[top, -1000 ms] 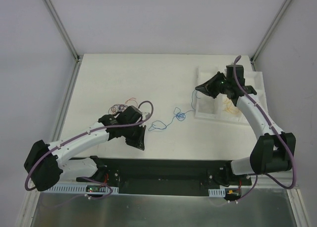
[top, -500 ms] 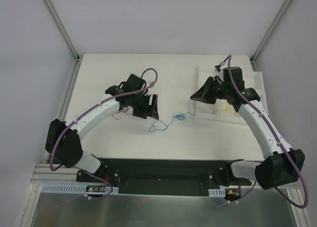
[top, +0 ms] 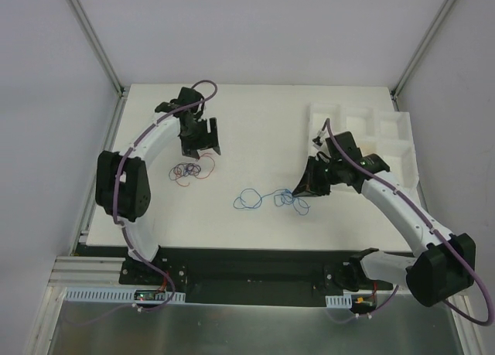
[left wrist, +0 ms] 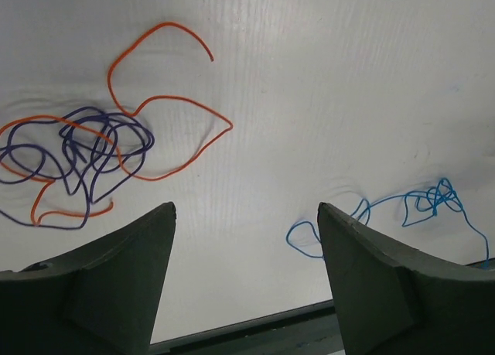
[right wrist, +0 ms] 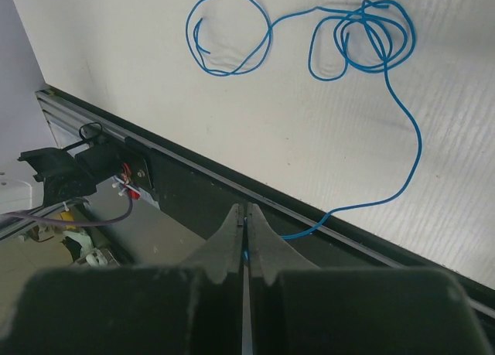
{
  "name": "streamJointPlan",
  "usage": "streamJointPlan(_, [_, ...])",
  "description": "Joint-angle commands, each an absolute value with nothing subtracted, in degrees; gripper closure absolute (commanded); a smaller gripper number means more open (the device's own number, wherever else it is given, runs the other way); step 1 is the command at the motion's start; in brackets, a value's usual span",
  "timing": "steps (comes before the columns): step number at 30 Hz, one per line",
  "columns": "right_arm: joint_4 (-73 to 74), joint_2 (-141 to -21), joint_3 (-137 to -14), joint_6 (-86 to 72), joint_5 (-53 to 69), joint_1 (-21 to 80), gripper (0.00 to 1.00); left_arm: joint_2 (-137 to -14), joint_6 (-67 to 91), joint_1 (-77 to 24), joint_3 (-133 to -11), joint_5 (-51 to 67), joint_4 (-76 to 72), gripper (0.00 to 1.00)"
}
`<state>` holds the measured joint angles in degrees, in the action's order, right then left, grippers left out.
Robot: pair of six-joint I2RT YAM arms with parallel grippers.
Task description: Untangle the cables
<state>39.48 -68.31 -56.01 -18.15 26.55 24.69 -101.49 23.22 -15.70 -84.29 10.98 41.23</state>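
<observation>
A: First entry, nearest the arm bases?
B: Blue cable, loose loops on the white table. One end is pinched in the right gripper, fingers pressed tight together.
A: Next?
B: Purple and orange bundle, to the left, well apart from the blue.
A: Beyond?
B: Left gripper, fingers spread, holding nothing. Far right: foam tray, right arm crossing its near edge.

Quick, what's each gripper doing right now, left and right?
Left gripper: open, holding nothing.
Right gripper: closed on the blue cable.
</observation>
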Motion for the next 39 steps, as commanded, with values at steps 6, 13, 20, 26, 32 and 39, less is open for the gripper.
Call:
streamJointPlan(6, [39.90, -73.21, -63.45, -16.53, 26.98, 25.49, 0.99, -114.34, 26.44, -15.91, -92.63, 10.21, 45.17, 0.22])
streamJointPlan(13, [40.78, -76.81, -67.49, -16.00, 26.63, 26.72, 1.00, -122.16, 27.78, -15.82, -98.96, 11.16, 45.79, 0.32])
streamJointPlan(20, [40.61, -81.38, -70.92, -16.26, 27.77, 27.86, 1.00, -123.15, 21.01, -15.73, -102.92, 11.25, 48.34, 1.00])
streamJointPlan(26, [41.48, -82.71, -76.19, -14.60, 28.12, 30.15, 1.00, -112.26, 18.19, -15.64, -93.54, 15.37, 48.08, 0.76])
streamJointPlan(32, [42.45, -81.65, -78.93, -13.09, 30.92, 30.15, 1.00, -101.61, 18.28, -17.05, -85.43, 22.67, 42.89, 0.41])
streamJointPlan(39, [38.14, -71.82, -66.12, -11.87, 33.05, 28.92, 1.00, -98.34, 18.46, -22.93, -84.98, 32.77, 36.74, 0.52])
